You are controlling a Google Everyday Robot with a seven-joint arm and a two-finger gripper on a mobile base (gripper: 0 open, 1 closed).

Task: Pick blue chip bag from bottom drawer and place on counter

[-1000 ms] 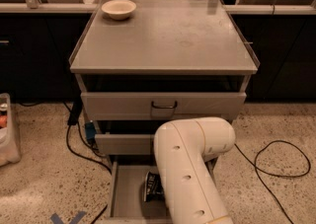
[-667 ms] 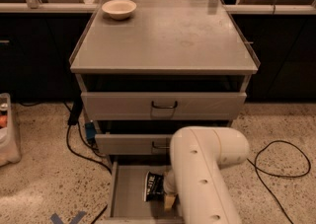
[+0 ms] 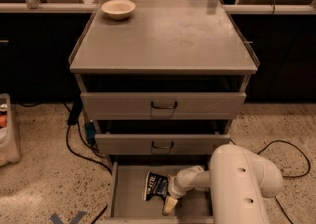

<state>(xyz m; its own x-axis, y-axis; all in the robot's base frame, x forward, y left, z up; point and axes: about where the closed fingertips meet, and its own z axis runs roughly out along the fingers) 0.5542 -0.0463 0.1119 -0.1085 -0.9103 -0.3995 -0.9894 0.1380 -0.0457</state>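
The gripper (image 3: 169,205) sits in the bottom drawer (image 3: 129,194), the bag (image 3: 156,186) just left of it; the bag's edge toward the gripper is hidden behind the wrist (image 3: 182,183), its lettering too small to read, and whether the two touch cannot be told. Right of the gripper the arm (image 3: 242,184) covers that side of the drawer, and both run off the lower edge

The blue chip bag (image 3: 157,185) is marked in dark navy with white lettering and a white end. The bottom drawer (image 3: 129,191) and the counter (image 3: 163,35) are finished in plain grey. The gripper (image 3: 169,204), down in that drawer just beside the bag, is coloured cream, seemingly yellower than the white arm (image 3: 242,183). The floor (image 3: 44,178) is speckled beige.
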